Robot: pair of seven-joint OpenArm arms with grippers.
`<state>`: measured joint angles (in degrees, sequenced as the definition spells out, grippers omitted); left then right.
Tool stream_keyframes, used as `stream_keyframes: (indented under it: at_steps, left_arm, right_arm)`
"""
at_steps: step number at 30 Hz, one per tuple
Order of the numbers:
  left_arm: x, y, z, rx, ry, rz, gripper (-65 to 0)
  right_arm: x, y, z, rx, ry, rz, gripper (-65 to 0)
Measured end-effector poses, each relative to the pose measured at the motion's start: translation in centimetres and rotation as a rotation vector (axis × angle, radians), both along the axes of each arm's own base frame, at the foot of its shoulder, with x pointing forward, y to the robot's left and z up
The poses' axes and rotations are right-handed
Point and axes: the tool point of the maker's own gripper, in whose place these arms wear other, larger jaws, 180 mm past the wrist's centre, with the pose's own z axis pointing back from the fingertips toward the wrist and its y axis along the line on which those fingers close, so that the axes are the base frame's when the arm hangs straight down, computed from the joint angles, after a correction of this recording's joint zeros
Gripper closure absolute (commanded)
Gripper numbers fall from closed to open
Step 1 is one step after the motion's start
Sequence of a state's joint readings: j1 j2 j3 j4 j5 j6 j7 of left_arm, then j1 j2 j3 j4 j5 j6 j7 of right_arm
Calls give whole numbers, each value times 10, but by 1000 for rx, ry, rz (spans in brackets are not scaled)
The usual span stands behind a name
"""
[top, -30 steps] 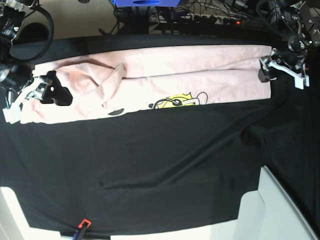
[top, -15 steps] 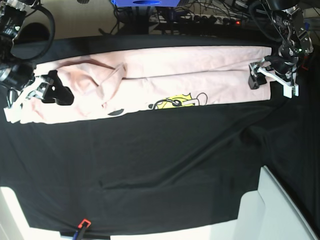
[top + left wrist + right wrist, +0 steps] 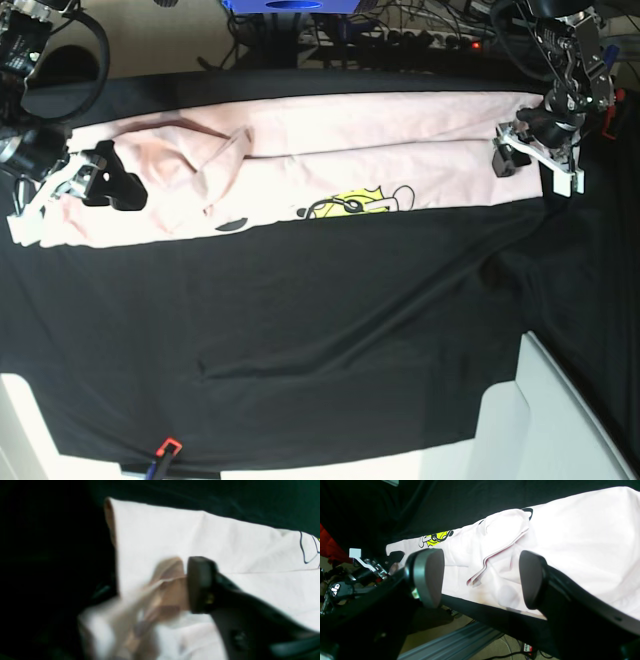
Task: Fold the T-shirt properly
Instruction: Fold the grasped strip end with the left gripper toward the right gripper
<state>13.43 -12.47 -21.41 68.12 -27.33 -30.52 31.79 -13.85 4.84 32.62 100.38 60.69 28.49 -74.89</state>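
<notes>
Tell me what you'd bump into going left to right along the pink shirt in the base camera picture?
right gripper → loose pink flap of the T-shirt → yellow cartoon print → left gripper, all on the black table cloth.

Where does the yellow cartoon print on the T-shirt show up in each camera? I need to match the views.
Base: yellow cartoon print sits at the near edge of the T-shirt, a little right of centre.
Right wrist: upper left, above the left finger.
Left wrist: only some dark outline and a sliver of yellow at the far right edge.
Shared landmark: the T-shirt's long edge against the black cloth.
</notes>
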Motion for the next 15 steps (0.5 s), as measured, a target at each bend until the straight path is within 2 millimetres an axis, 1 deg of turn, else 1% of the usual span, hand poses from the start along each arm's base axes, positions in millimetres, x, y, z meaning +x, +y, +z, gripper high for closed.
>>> stream_keyframes:
  at_steps: [6, 7, 9, 11, 15]
  left_arm:
    - [-2, -1, -3, -28, -5, 18, -166]
    - [-2, -1, -3, -29, -5, 18, -143]
    - [-2, -1, -2, -20, 1, 10, -71]
    - [-8, 4, 1, -4, 25, 9, 0]
    - [-32, 15, 6, 1, 102, 53, 0]
  right_arm:
    - [0, 0, 0, 0, 0, 0, -443]
    - [0, 0, 0, 0, 0, 0, -443]
    - [-2, 0, -1, -1, 5, 0, -443]
    - [-4, 0, -3, 1, 12, 0, -443]
    - [-4, 0, -2, 1, 11, 0, -443]
